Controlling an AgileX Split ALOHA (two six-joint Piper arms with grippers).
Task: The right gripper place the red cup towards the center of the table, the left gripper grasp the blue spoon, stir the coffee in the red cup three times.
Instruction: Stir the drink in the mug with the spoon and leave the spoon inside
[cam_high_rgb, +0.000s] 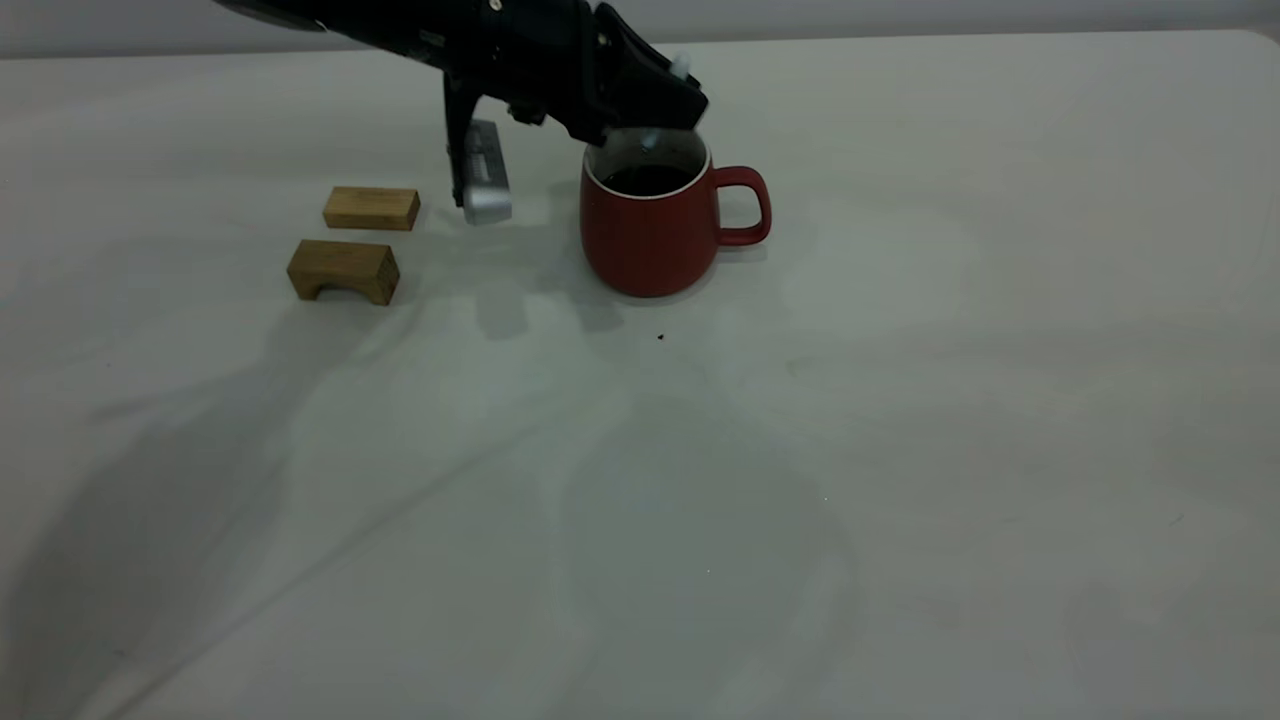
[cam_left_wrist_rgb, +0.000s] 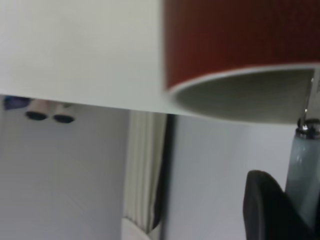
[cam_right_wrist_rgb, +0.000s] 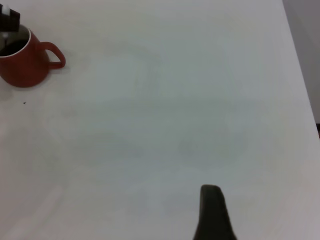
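Black-fingered left gripper (cam_high_rgb: 668, 108) clenches the pale blue spoon (cam_left_wrist_rgb: 301, 165) over the dark red ceramic cup (cam_high_rgb: 650, 228). Its grey neck dips inside. Whether the right gripper (cam_right_wrist_rgb: 214, 215) is clenched, I cannot tell.

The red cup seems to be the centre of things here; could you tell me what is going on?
The left claw hangs over the red cup, holding the blue spoon with its metal end down inside the mug, over the coffee. The cup stands upright on the table beside two wooden blocks. The right claw sits well away.

The left gripper (cam_high_rgb: 668, 100) hangs over the red cup (cam_high_rgb: 650, 225) of coffee (cam_high_rgb: 647, 179).
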